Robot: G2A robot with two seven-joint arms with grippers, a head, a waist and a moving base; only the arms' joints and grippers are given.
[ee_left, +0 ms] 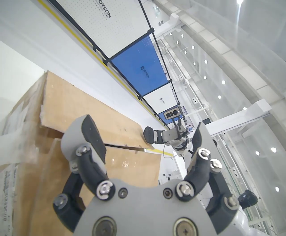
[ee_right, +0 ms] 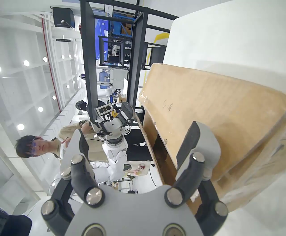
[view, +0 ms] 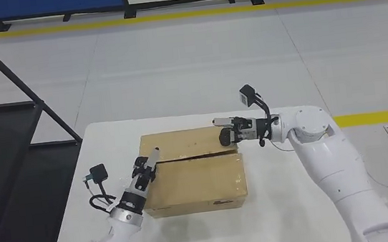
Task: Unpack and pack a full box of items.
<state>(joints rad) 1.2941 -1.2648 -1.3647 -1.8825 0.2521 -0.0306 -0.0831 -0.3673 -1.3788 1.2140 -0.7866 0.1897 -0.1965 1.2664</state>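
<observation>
Box [view: 195, 185] bears handwritten scribble [ee_right: 168, 106] and printed label [ee_left: 7, 201]

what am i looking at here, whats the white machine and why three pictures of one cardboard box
This is a two-armed robot at a white table. The wide picture looks down from a camera above its arms. The other two come from a camera on each wrist. On the table sits one cardboard box, its top flaps folded over, the far flap a little raised. The left gripper is at one end of the box, the right gripper at the other end by the far flap. Both are open and hold nothing.
</observation>
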